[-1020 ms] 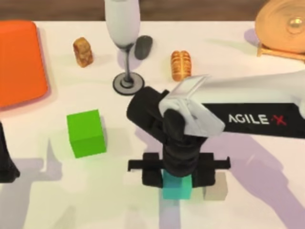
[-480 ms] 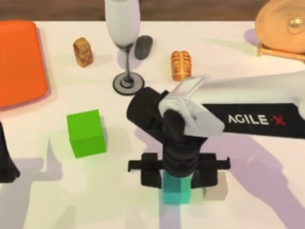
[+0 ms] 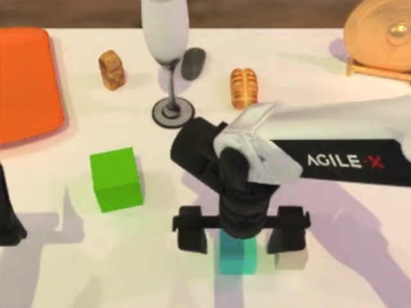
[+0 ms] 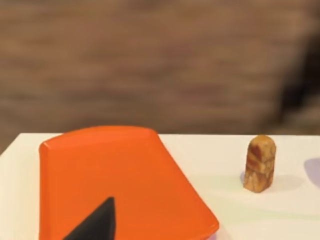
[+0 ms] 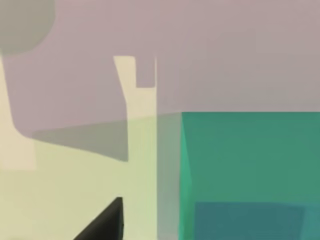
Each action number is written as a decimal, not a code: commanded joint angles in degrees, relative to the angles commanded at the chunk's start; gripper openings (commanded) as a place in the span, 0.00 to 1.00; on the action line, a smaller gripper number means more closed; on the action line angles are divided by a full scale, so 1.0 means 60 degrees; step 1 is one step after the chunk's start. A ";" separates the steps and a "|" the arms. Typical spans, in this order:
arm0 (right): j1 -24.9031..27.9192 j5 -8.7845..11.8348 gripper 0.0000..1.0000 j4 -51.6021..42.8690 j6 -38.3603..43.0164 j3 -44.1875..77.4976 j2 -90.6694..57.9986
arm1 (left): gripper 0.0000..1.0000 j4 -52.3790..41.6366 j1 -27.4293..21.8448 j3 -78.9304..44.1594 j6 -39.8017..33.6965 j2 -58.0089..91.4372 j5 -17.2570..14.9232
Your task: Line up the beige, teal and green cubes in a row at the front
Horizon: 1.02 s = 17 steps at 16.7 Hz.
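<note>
- Top view: the right gripper (image 3: 239, 236) hangs over the near middle of the white table (image 3: 359, 269), its two black fingers (image 3: 191, 236) spread wide, one on each side of the teal cube (image 3: 238, 256) and touching neither face.
- The teal cube sits on the table at the near edge; the small beige cube (image 3: 292, 259) stands just to its right, partly under the gripper's right finger. I cannot tell whether the two cubes touch.
- The green cube (image 3: 116, 179) stands well apart, to the left and farther back.
- At the far side are a wine glass (image 3: 167, 58), a dark grey pebble-like object (image 3: 192, 63), two brown loaves (image 3: 112, 69) and (image 3: 244, 88), an orange tray (image 3: 26, 83) at the far left and a golden disc on a stand (image 3: 380, 38) at the far right.
- The left gripper (image 3: 8, 218) is parked at the table's left edge; whether it is spread or pressed together cannot be told.
- Left wrist view: the orange tray (image 4: 120, 185), one loaf (image 4: 260, 163) standing upright on the table to the right of it, and a dark fingertip (image 4: 97, 225) at the picture's edge.
- Right wrist view: the teal cube (image 5: 250, 175) fills much of the picture, resting on the table amid grey shadows, one black fingertip (image 5: 105, 222) clear of it.
</note>
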State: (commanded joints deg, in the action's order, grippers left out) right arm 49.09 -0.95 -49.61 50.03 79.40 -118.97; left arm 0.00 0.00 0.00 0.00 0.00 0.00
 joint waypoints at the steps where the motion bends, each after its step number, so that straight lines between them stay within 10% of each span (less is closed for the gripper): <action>1: 0.0000 0.0000 1.00 0.0000 0.0000 0.0000 0.0000 | 1.00 0.0000 0.0000 0.0000 0.0000 0.0000 0.0000; 17: 0.0072 0.0006 1.00 -0.2353 -0.0002 0.1500 0.0828 | 1.00 0.0000 0.0000 0.0000 0.0000 0.0000 0.0000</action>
State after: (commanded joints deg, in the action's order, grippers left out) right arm 49.52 -0.91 -63.72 50.02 88.40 -114.01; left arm 0.00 0.00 0.00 0.00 0.00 0.00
